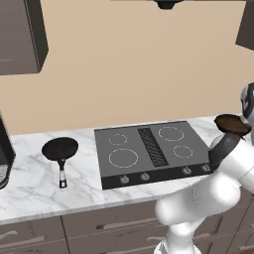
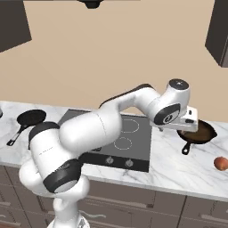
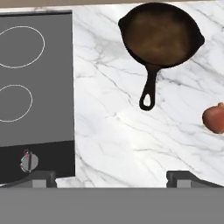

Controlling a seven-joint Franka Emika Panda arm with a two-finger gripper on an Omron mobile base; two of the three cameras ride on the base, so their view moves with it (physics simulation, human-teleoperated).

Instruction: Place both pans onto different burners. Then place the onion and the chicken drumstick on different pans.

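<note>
Both pans sit bare on the counter (image 3: 122, 131): black pan (image 1: 60, 148) left, brown pan (image 3: 160, 34) right; end effector (image 3: 111, 178) spread wide above the counter, gripping nothing

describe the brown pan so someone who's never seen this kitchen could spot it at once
Start at the dark cooktop set in the marble counter. The brown pan lies on the counter to its right, handle toward the front edge. Unlike the black pan left of the cooktop, its inside is rusty brown and its short handle ends in a loop.
</note>
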